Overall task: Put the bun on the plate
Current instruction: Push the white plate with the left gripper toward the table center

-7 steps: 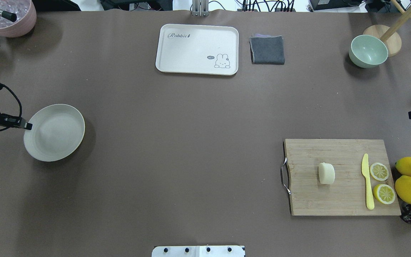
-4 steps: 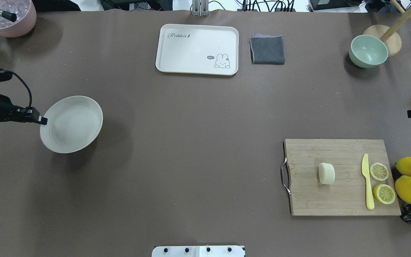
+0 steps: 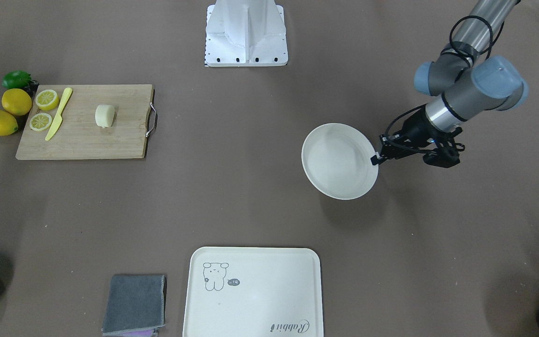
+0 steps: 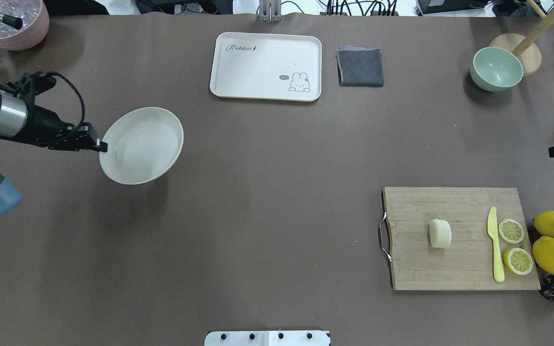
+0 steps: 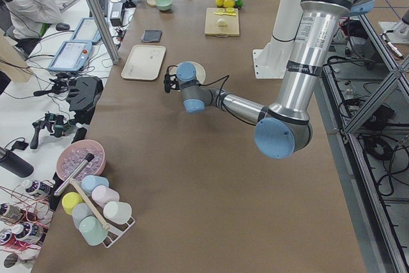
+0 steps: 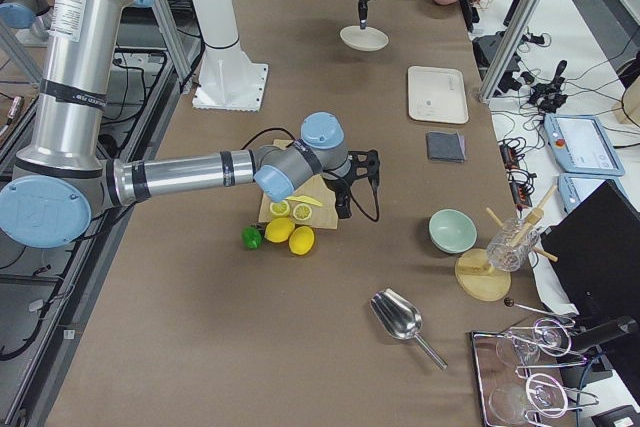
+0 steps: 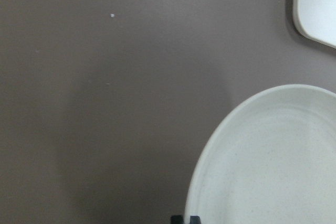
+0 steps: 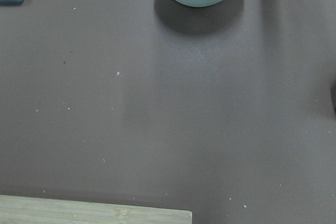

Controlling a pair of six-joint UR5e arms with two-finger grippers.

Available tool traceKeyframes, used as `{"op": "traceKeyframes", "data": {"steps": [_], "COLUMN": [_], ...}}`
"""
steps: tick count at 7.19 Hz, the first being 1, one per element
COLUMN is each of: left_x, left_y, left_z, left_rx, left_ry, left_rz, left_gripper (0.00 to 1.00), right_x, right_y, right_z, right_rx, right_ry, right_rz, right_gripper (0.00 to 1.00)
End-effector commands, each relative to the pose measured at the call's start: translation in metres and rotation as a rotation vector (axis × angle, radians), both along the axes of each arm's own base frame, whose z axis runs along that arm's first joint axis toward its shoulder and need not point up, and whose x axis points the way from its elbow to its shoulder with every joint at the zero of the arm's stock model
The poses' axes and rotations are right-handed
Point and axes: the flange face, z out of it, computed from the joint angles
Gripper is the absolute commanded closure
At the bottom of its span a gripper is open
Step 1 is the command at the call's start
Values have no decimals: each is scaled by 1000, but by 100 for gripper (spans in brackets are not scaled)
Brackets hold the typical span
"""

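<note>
left hand [image 4: 98,145] is clamped on the rim of the plate [image 4: 142,144], holding it clear of the bench; bun [image 4: 440,233] lies on the cutting board [image 4: 459,269], well apart to the robot's right; right hand [image 6: 342,209] is nearer it, wide open

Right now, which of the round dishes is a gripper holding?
The off-white plate, pinched at its rim by the left gripper. The pale green bowl and pink bowl have no gripper on them.

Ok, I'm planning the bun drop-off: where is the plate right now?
In the overhead view the plate is over the table's left half, gripped at its rim by the left gripper, down-left of the rabbit tray.
</note>
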Motion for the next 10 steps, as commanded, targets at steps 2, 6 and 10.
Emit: {"op": "traceKeyframes", "data": {"steps": [2,6,10], "left_x": [117,157,68], "left_y": [43,74,25], "left_z": [-104,-112,-123], "left_rx": [4,29,-37], "left_ry": [-100,-145,-128], "left_rz": [3,0,-18], "left_gripper": [100,100,2], "right_x": [0,0,-36], "right_y": [0,0,-4], "right_z": [-1,-3,-46], "right_rx": [1,3,-46], "right_ry": [-2,-3,-59], "right_rz": [0,2,59], "right_gripper": [0,0,0]}}
